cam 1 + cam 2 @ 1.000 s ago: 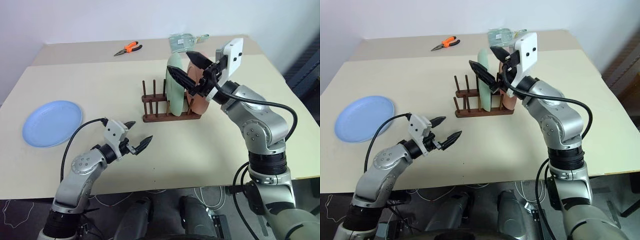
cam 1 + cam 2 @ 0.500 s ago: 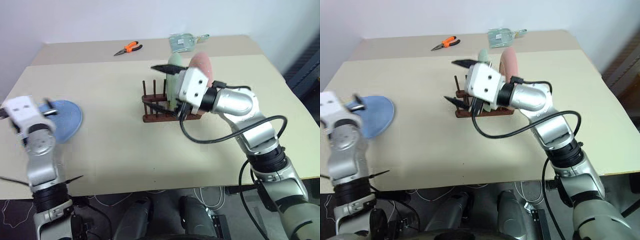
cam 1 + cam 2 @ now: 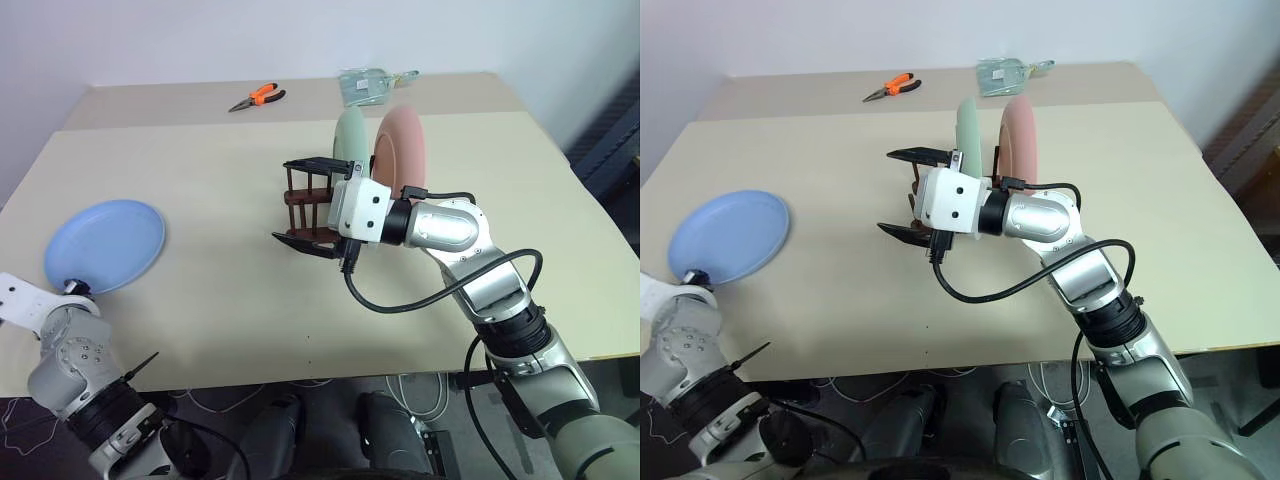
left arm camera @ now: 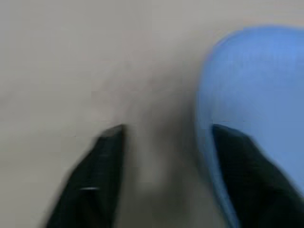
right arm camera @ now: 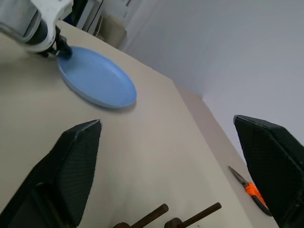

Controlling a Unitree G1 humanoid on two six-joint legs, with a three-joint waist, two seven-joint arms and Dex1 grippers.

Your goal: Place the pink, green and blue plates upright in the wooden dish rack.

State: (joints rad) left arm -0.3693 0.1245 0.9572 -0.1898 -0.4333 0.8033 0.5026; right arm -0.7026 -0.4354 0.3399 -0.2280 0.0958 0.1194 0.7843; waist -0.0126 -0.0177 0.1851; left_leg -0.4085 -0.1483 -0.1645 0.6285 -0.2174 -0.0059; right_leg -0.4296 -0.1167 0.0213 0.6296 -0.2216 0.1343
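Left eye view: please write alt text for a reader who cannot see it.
The green plate and pink plate stand upright in the wooden dish rack, with the open right gripper held beside it. The blue plate lies flat at the table's left edge.

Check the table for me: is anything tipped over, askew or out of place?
Nothing is damaged or spilled. The green plate and pink plate stand upright in the wooden dish rack. The blue plate lies flat on the table, outside the rack. Orange pliers lie at the far edge.
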